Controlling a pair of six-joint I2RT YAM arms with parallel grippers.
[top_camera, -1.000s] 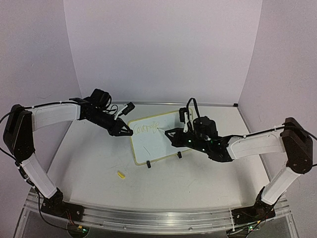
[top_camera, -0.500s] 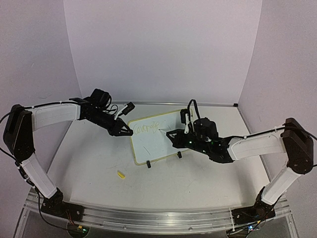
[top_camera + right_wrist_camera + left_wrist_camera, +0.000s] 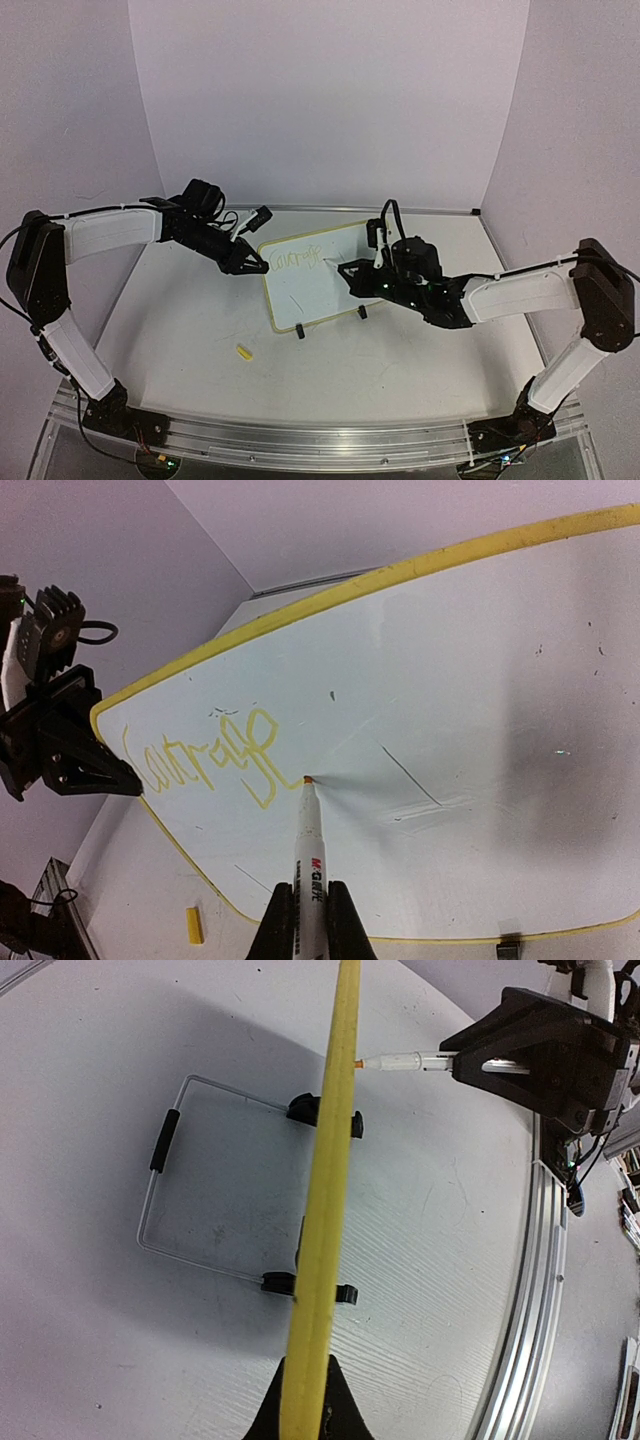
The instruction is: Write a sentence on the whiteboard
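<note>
The whiteboard (image 3: 310, 292), white with a pale yellow frame, stands tilted on black clip feet (image 3: 304, 1109) at mid-table. My left gripper (image 3: 262, 268) is shut on its left frame edge (image 3: 330, 1210), pinched between the fingers (image 3: 305, 1405). My right gripper (image 3: 308, 920) is shut on a white marker (image 3: 310, 840). The marker's orange tip touches the board face (image 3: 460, 670) just right of the sentence (image 3: 200, 755), a short line of yellow cursive. From above, the right gripper (image 3: 347, 268) sits in front of the board's middle.
A small yellow cap (image 3: 243, 351) lies on the table in front of the board's left corner. A wire stand (image 3: 160, 1190) props the board from behind. The metal rail (image 3: 320, 440) runs along the near edge, and purple walls close in the back and sides.
The right gripper and marker have shifted slightly to the right along the board. The left arm and the board have stayed still.
</note>
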